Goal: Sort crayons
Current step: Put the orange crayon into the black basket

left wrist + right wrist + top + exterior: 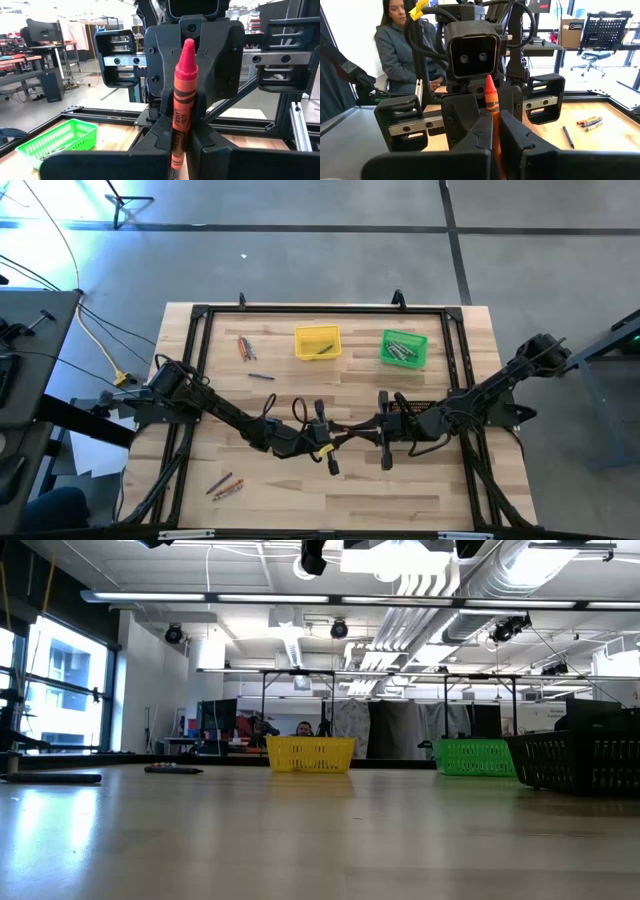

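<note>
My two grippers meet fingertip to fingertip above the middle of the table, the left [345, 436] coming from the left and the right [368, 430] from the right. Both are shut on one orange-red crayon [182, 100], which stands upright between them with its tip up; it also shows in the right wrist view [491, 97]. Other crayons lie flat on the table: a few at the far left [245, 347], one dark one [261, 377], and a few at the near left [225, 485]. The high view hides the held crayon under the fingers. My left gripper pinches the crayon's lower wrapped part [176, 150] between its two fingers, which come level from the table's left and lie across it. The crayon stands upright, clear of the table, tip above the fingers. My right gripper pinches the same crayon below its tip, on the wrapper [493, 131], between its two fingers, which come level from the table's right and lie across it. The tip [489, 82] sticks up above the fingers.
A yellow bin [317, 342] and a green bin [404, 348] stand at the far side, each with crayons inside. A black bin [580, 762] stands nearer, by the right arm. A person [400, 50] sits beyond the table's left side.
</note>
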Robot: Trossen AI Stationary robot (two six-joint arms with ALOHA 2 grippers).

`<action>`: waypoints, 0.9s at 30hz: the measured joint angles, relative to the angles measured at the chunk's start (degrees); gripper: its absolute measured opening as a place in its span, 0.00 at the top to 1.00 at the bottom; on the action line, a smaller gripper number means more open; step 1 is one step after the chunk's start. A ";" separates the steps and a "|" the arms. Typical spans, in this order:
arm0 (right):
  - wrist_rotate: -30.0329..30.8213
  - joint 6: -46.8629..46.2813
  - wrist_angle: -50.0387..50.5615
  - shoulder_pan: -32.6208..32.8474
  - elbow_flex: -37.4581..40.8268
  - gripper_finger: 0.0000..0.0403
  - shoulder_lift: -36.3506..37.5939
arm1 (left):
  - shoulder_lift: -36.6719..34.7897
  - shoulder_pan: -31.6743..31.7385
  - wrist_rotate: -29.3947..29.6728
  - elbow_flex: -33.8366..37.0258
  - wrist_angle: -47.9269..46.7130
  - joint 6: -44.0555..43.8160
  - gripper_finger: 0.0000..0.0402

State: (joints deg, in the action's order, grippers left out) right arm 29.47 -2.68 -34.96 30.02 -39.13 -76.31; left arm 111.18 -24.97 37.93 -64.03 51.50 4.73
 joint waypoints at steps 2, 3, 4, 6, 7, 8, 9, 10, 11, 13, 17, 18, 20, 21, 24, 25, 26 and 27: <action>0.00 -0.07 0.00 0.01 0.00 0.99 0.01 | 0.00 0.00 0.00 0.00 0.02 0.00 1.00; 0.00 -0.06 0.00 0.00 0.00 0.99 0.01 | 0.00 0.00 0.00 0.00 0.02 0.00 1.00; 0.00 -0.08 0.00 0.00 0.00 0.99 0.01 | 0.00 0.00 0.02 0.02 0.04 0.00 1.00; 0.00 -0.25 0.00 0.00 0.00 0.99 0.01 | 0.02 0.00 0.02 0.02 0.08 0.00 1.00; 0.00 -0.30 0.00 0.00 0.00 0.99 0.01 | 0.04 0.00 0.02 0.02 0.10 0.00 1.00; 0.00 -0.33 0.00 0.00 0.00 0.99 0.01 | 0.04 -0.02 0.05 0.02 0.11 0.00 1.00; 0.10 -0.53 -0.01 0.01 0.00 0.99 0.04 | 0.04 -0.03 0.19 0.04 0.10 0.01 1.00; 0.37 -1.22 -0.03 0.02 -0.02 1.00 0.09 | 0.07 -0.04 0.24 0.09 0.11 0.02 1.00; 0.68 -1.51 0.07 0.02 -0.01 1.00 0.10 | 0.09 -0.04 0.32 0.09 0.09 0.02 1.00; 1.28 -1.61 0.52 0.02 -0.02 1.00 0.12 | 0.09 0.00 0.48 0.09 -0.02 0.00 1.00; 1.45 -2.03 0.85 0.02 -0.04 1.00 0.12 | 0.11 0.00 0.47 0.11 -0.09 0.00 1.00; 1.49 -2.02 0.84 0.02 -0.04 1.00 0.12 | 0.11 0.00 0.46 0.11 -0.06 0.00 1.00; 1.51 -1.96 0.83 0.02 -0.04 0.99 0.12 | 0.11 0.00 0.43 0.11 -0.06 0.00 1.00; 1.53 -1.94 0.83 0.02 -0.04 0.98 0.12 | 0.11 0.00 0.39 0.11 -0.04 0.00 1.00; 1.59 -1.13 1.13 0.02 -0.07 0.93 0.12 | 0.11 0.00 0.06 0.11 -0.06 0.00 1.00; 1.66 -0.47 1.16 0.02 -0.07 0.91 0.12 | 0.11 0.00 0.01 0.11 -0.06 0.00 1.00; 1.81 -0.06 1.23 0.02 -0.07 0.88 0.20 | 0.11 0.00 -0.03 0.11 -0.04 0.02 1.00; 1.86 -0.02 1.62 0.02 -0.07 0.85 0.55 | 0.11 0.00 -0.17 0.11 -0.03 0.01 1.00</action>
State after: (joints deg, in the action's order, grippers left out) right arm 31.33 -2.71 -33.34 30.04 -39.20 -75.76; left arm 111.28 -24.97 37.76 -63.92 51.47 4.74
